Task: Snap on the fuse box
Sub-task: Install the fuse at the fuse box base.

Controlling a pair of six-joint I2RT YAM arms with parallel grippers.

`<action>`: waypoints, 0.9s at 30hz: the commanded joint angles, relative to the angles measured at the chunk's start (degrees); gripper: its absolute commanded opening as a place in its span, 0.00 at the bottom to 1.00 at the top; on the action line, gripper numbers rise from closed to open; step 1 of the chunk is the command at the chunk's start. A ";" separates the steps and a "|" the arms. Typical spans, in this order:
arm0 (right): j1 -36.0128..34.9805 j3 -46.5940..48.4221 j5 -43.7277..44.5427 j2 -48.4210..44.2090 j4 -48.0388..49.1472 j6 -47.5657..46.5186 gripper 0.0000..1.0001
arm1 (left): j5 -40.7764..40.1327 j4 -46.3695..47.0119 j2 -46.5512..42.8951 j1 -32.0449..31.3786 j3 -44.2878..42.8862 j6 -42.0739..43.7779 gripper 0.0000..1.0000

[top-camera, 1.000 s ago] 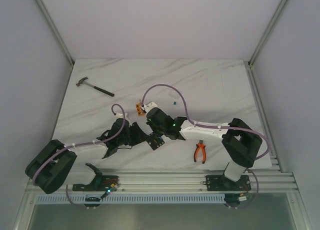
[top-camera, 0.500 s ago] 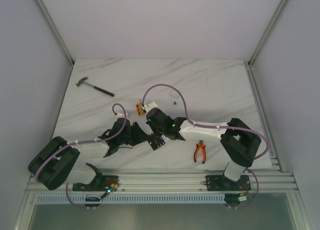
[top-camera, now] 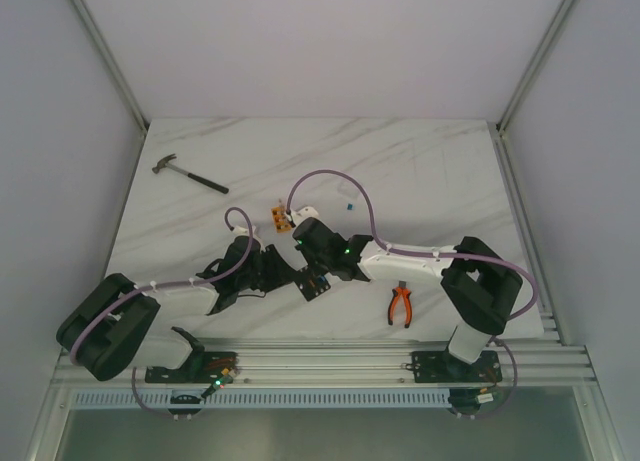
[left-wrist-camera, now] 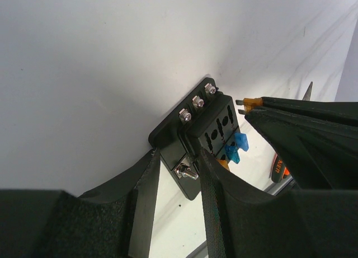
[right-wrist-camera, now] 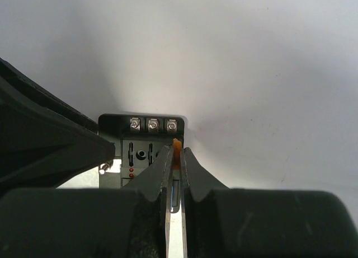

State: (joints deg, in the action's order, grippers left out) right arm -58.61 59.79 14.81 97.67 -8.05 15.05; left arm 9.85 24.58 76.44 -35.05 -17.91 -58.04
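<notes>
So far: two blue fuses [left-wrist-camera: 240,141] in our fuse box [left-wrist-camera: 218,123].
Left jaws: gripping its edge.
Right jaws: pinching an orange fuse [right-wrist-camera: 177,151], box just beneath.
Remaining: we press it home.

Tabletop [top-camera: 430,161]: white marble look, grey veins. Hammer [top-camera: 190,175] lies flat near the far-left corner, head toward the left edge, handle angled toward the middle. Orange-handled pliers [top-camera: 401,304] lie close to the near edge, right of centre, handles toward that edge. Small orange block [top-camera: 277,217] mid-table. Tiny blue piece [top-camera: 349,207] to its right, apart. Slotted metal rail [top-camera: 330,359] runs along the near edge.
</notes>
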 commanded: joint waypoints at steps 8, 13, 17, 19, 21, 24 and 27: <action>-0.52 0.01 0.49 1.13 -1.37 0.95 0.00 | 0.58 -1.64 0.28 0.24 -0.54 -0.24 0.44; -0.46 0.27 -0.44 2.24 -1.39 0.86 0.00 | 0.66 -1.65 0.28 0.24 -0.66 -0.25 0.43; -0.52 0.88 -0.91 3.21 -1.41 0.99 0.00 | 0.75 -1.68 0.29 0.23 -0.66 -0.25 0.44; -0.54 0.99 -1.00 3.44 -1.19 1.03 0.00 | 0.85 -1.64 0.28 0.24 -0.74 -0.22 0.44; -0.48 1.14 -1.32 3.79 -1.15 1.04 0.00 | 0.81 -1.66 0.28 0.19 -0.76 -0.14 0.44; -0.51 1.12 -2.15 3.45 -1.22 1.04 0.00 | 0.83 -1.69 0.37 0.24 -0.75 -0.14 0.44; -0.52 0.76 -2.49 2.66 -1.35 0.54 0.00 | 0.80 -1.65 0.42 0.24 -0.87 -0.14 0.44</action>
State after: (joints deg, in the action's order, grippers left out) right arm -58.61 60.20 14.59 99.18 -8.05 15.18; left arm 10.24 24.34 76.44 -35.03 -17.93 -58.43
